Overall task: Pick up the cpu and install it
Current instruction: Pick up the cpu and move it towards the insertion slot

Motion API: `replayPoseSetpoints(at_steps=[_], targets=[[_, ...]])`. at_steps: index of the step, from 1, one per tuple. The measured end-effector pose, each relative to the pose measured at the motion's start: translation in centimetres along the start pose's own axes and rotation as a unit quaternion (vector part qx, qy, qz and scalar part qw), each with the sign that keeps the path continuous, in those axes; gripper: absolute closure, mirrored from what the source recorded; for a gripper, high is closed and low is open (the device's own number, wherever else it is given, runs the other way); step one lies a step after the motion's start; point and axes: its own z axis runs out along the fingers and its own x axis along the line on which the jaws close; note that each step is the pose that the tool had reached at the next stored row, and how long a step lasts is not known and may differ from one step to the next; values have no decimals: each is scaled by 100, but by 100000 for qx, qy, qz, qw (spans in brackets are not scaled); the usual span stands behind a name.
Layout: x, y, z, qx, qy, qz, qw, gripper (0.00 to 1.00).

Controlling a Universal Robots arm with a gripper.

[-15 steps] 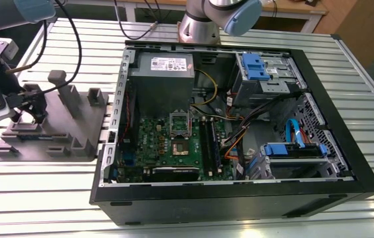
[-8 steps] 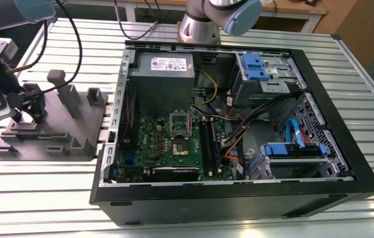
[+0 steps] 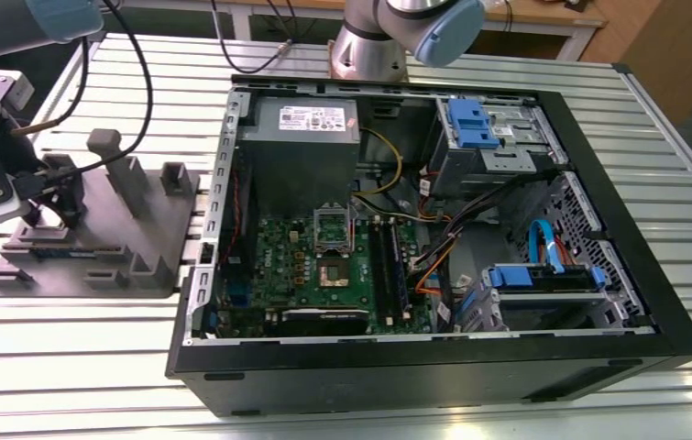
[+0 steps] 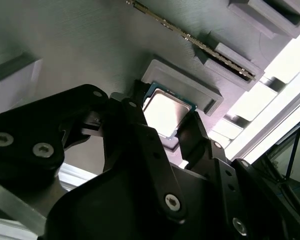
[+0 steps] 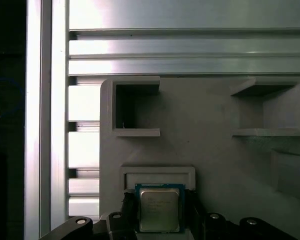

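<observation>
The cpu (image 5: pixel 160 207) is a small square chip with a silver top and green rim, lying at a shallow pocket of the grey fixture (image 5: pixel 210 150). In both wrist views my gripper (image 5: pixel 160 216) straddles it, and the black fingers (image 5: pixel 128 210) lie against two opposite edges of the chip. The second wrist view shows the cpu (image 4: pixel 165 111) between the same fingers (image 4: pixel 192 132), with my gripper (image 4: pixel 162 122) closed on its sides. In the exterior view my gripper (image 3: pixel 49 213) is low over the fixture (image 3: pixel 137 238) at the exterior view's left.
An open computer case (image 3: pixel 432 367) stands at the exterior view's right, with a green motherboard (image 3: pixel 302 275) whose socket (image 3: pixel 335 271) has its lid raised. A grey power supply (image 3: pixel 302 124), blue drive bays (image 3: pixel 474 124) and cables fill the case. A thin strip (image 4: pixel 190 37) rests on the fixture.
</observation>
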Motion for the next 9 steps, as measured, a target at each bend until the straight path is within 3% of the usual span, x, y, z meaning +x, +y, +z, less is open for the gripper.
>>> replayPoseSetpoints(at_steps=[9], targets=[[-1, 1, -9, -250, 2, 4, 100000, 48]])
